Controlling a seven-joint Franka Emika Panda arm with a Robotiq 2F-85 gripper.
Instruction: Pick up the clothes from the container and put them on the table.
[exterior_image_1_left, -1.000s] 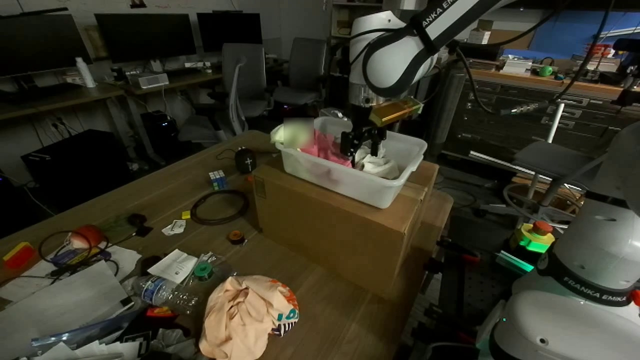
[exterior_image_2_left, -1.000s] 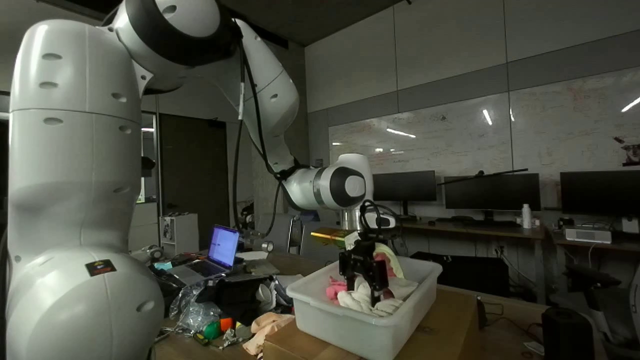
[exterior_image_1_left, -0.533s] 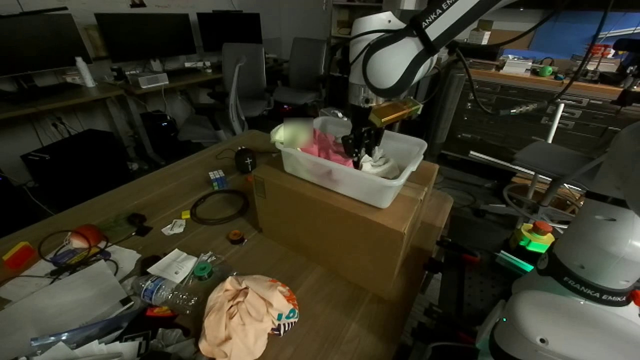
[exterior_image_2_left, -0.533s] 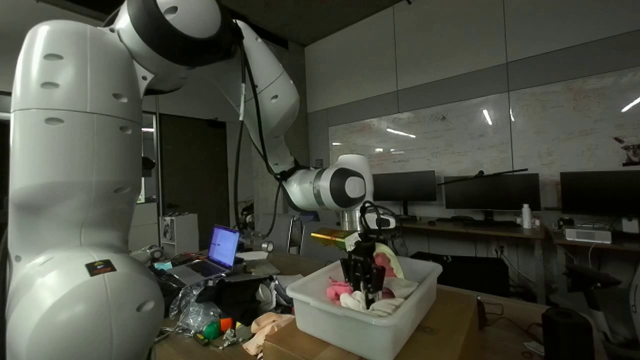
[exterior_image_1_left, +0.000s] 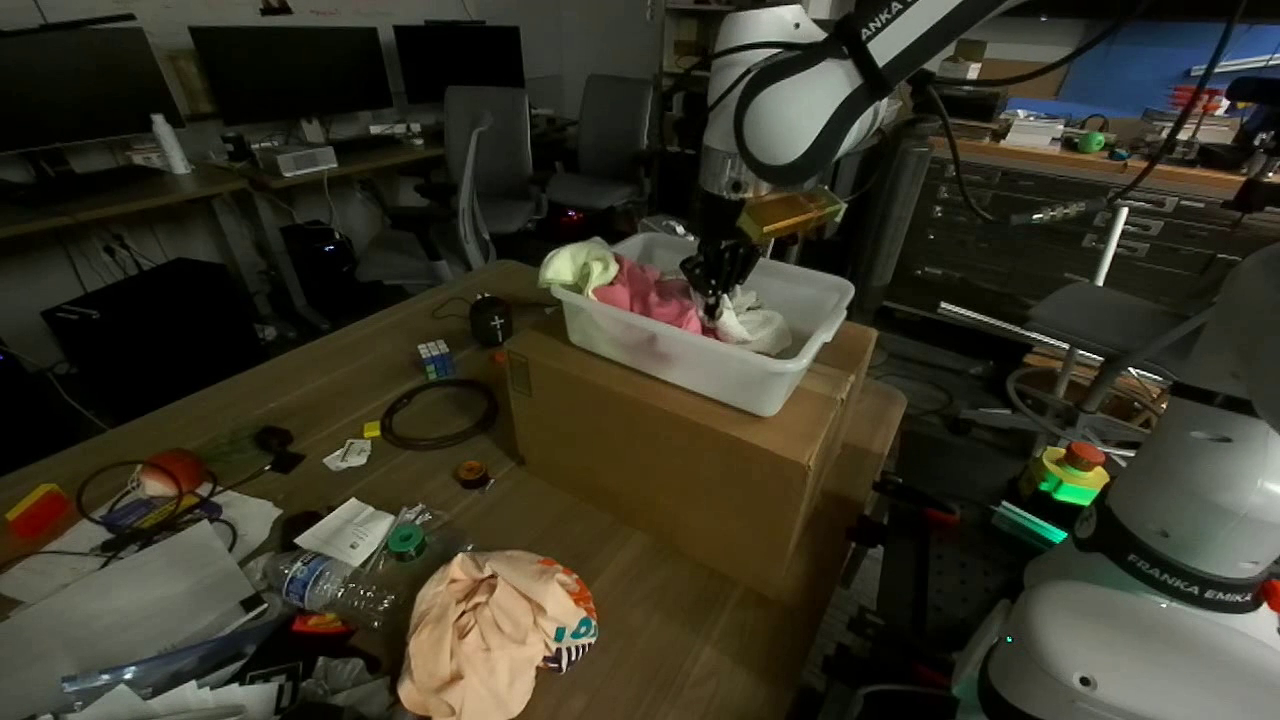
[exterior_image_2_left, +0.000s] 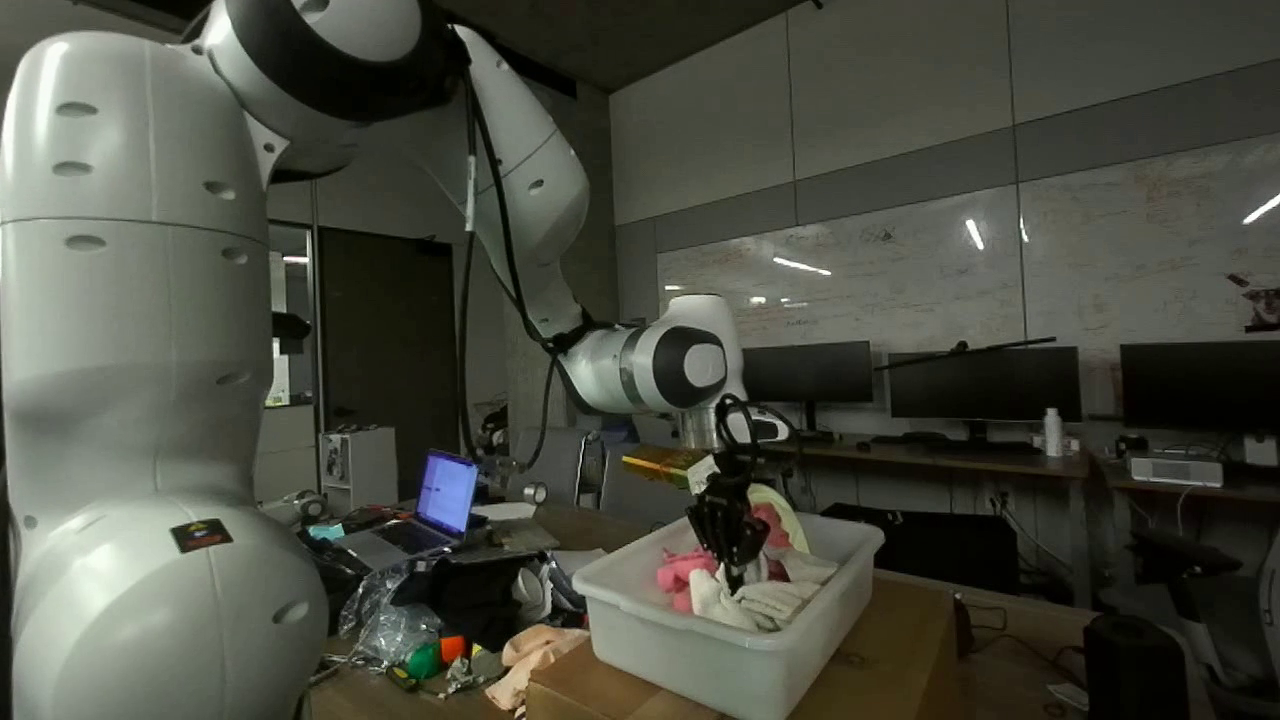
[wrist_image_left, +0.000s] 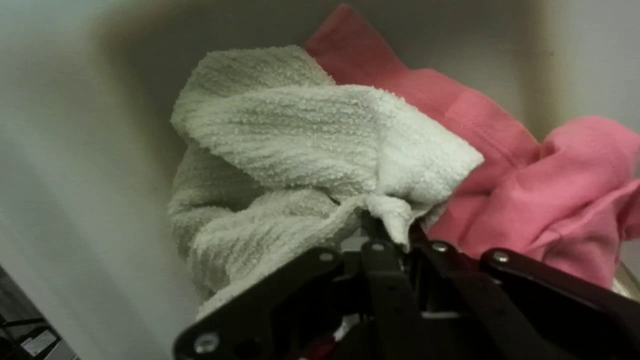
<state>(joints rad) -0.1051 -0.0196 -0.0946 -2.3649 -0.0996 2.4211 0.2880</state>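
One white cloth (wrist_image_left: 300, 150), centre of the wrist view, bunched and pinched in my jaws, presumably for lifting from the container (exterior_image_1_left: 690, 368).

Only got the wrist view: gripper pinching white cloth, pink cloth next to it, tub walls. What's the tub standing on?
Observer: In both exterior views the white tub stands on a brown cardboard box.
Operator: Anything else in it that I can't see?
Observer: Yes, a pale yellow-green cloth at one end, lapping over the rim.
Operator: Anything soft lying outside it?
Observer: A peach garment lies bunched on the wooden table.
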